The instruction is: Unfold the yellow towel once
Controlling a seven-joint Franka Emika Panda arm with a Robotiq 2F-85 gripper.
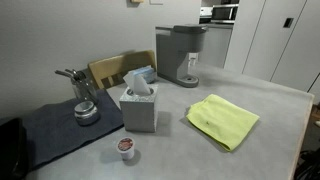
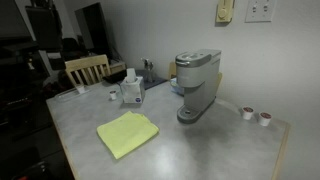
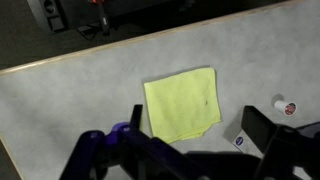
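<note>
We judge the task to be at its opening step: the approach, with no grasp made yet. The towel (image 3: 183, 104) lies flat and folded on the desk (image 3: 70, 100), a tidy rectangle in the middle of the wrist view. No part of it looks lifted or turned back.

The jaws stand wide open and hold nothing. Their two dark fingers come in from the bottom of that frame, one at lower centre-left and one at lower right. The towel's lower edge sits between them in the picture. We read them as hanging well above the cloth, not touching it. Only one exterior view shows the arm.

In an exterior view the towel (image 1: 222, 120) lies right of centre, apart from the tissue box (image 1: 138, 105). In an exterior view it (image 2: 128, 133) lies at lower centre-left, in front of the coffee machine (image 2: 197, 85) and clear of it.

The next move, as we see it, calls for coming down onto a free edge or corner and pinching the top layer alone. That layer would then be carried over the fold line. We cannot tell at this size which edge is the fold. The cloth looks thin and soft, so a deep pinch may take both layers and drag the whole towel.
</note>
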